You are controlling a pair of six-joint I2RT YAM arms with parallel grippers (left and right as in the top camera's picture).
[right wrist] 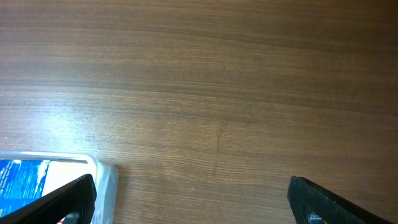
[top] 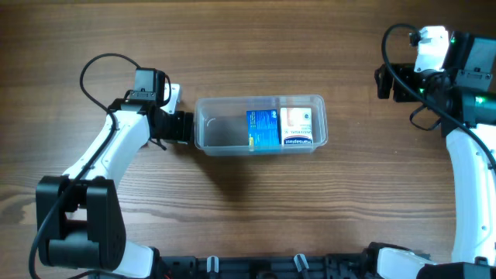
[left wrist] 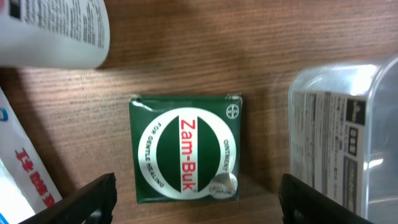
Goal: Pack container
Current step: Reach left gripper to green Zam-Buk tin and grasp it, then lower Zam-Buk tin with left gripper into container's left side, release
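Observation:
The clear plastic container lies in the middle of the table. A blue box and a white box stand in its right half; its left half looks bare. My left gripper is at the container's left end, open and empty. In the left wrist view its fingers are spread on either side of a green Zam-Buk box lying flat on the wood. That box does not show in the overhead view. My right gripper is far right, open and empty, with the container's corner by its left finger.
In the left wrist view a white bottle lies at the top left, a white carton with blue and red print at the left edge, and a clear plastic piece with a printed label at the right. Bare wood surrounds the container.

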